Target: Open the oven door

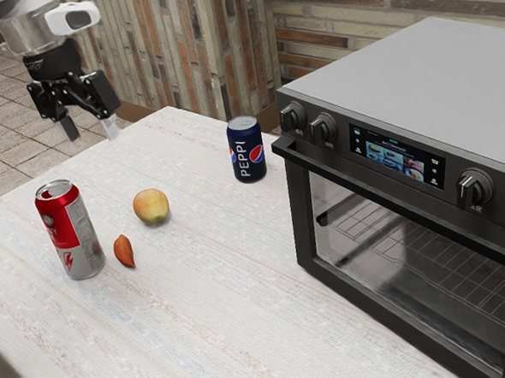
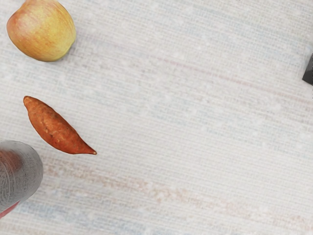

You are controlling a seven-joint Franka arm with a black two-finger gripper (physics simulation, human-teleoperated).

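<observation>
At the exterior view's upper left, the pincer [image 1: 91,129] hangs in the air, released, its two fingers spread with nothing between them. In front of it, a red-and-silver can [image 1: 71,231] stands upright on the white, cloth-like tabletop [image 1: 192,331]. Just beside the can lies an orange-brown sweet potato [image 1: 124,251], tapered at its ends, and near that sits a yellow-and-red apple [image 1: 151,206]. Farther right, a dark blue PEPPI can [image 1: 247,150] stands upright near the oven's corner. At the exterior view's right is the grey-and-black oven [image 1: 422,75], its oven door [image 1: 305,231] closed beneath the knobs and lit display [image 1: 397,157], with a dark handle [image 1: 364,185] along the top and a rack behind the glass. The dark corner at the wrist view's edge may be part of the oven.
</observation>
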